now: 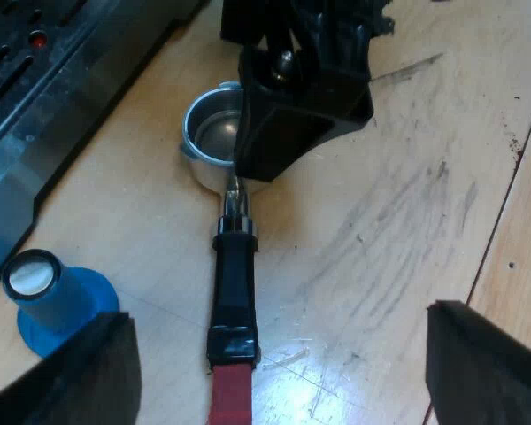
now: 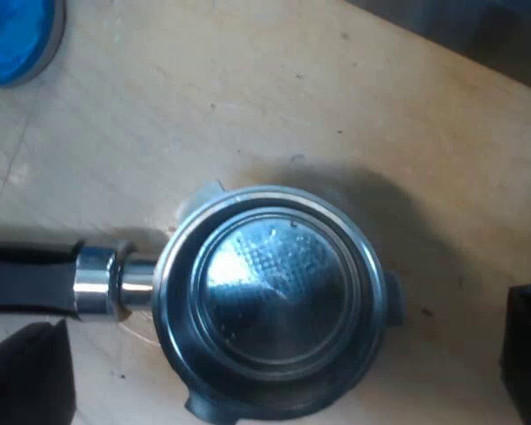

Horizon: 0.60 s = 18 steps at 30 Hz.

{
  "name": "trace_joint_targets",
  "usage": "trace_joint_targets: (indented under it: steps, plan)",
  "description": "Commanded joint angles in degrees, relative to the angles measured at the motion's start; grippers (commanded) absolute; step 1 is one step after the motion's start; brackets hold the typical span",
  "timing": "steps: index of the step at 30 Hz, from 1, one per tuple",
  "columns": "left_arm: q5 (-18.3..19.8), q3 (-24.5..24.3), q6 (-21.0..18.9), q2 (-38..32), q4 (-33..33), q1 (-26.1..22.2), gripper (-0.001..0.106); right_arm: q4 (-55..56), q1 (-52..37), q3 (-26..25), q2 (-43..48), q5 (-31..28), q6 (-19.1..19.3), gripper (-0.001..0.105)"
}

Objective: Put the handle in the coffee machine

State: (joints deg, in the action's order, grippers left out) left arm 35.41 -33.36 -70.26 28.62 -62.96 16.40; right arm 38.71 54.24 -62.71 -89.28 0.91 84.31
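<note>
**Holder loose on the table, both claws released**

Clock directions take the holder's basket as the dial's centre and its handle as 6 o'clock.

Left wrist view: the metal holder [image 1: 214,164] lies flat on the wooden table [image 1: 380,230], outside the espresso machine [image 1: 44,97]. The machine's dark front edge and grille run past at about 10 o'clock, near the basket but apart from it. The basket [image 1: 208,133] faces up. The dark handle [image 1: 234,283] runs out to 6 o'clock and finishes in its red end [image 1: 230,398]. A blue tamper [image 1: 57,301] stands upright at about 8 o'clock, near the handle without touching it. The left gripper [image 1: 274,319] is released. Its 2 black fingers [image 1: 71,372] are spread wide at about 7 and 4 o'clock, 1 on each side of the red end, and they grasp nothing. The right gripper [image 1: 292,133] hangs over the basket and covers part of its rim.

Right wrist view: the camera looks straight down into the basket, whose bare metal floor shines. A chrome collar [image 2: 97,283] joins the basket to the handle. The right gripper is also released. 1 finger [image 2: 26,381] sits at about 5 o'clock beside the handle and the other at about 12 o'clock past the rim, so the basket lies between them, touched by neither. The tamper's blue base shows at about 8 o'clock, well apart from the basket. The dark shape at about 10 o'clock is the espresso machine's edge.
</note>
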Motion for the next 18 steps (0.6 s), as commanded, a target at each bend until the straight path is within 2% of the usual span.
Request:
trace_joint_targets:
  steps: [1, 18]
  plan:
    - [-0.1, -0.1, -0.6, 0.2, 0.3, 0.1, 0.069, -0.5, -0.3, -0.7, -0.7, 1.8, 0.7, 0.105]
    - [-0.1, -0.1, -0.6, 0.2, 0.3, 0.1, 0.069, -0.1, -0.3, -3.1, -7.4, 2.5, 0.3, 0.105]
